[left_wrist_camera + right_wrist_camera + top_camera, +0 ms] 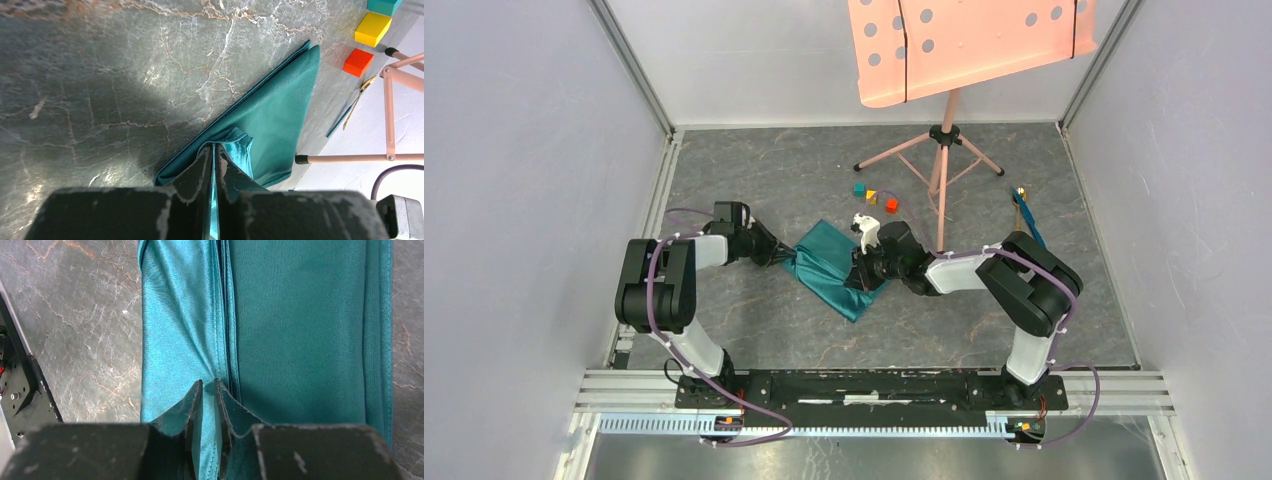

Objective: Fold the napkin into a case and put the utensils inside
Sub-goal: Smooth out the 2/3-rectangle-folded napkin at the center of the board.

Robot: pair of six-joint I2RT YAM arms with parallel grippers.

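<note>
The teal-green napkin (829, 265) lies folded into several layers in the middle of the table. My left gripper (782, 256) is shut on its left corner, with cloth pinched between the fingers in the left wrist view (214, 150). My right gripper (861, 268) is shut on a fold well in from the napkin's right edge; in the right wrist view (207, 385) a ridge of cloth (300, 325) runs between the fingers. The utensils (1027, 217), one blue and one golden-brown, lie at the far right, apart from both grippers. They also show in the left wrist view (352, 107).
A pink music stand (941, 150) stands on three legs behind the napkin, one leg near my right gripper. Small coloured cubes (875, 196) lie near its foot; they also show in the left wrist view (372, 29). White walls close in the table.
</note>
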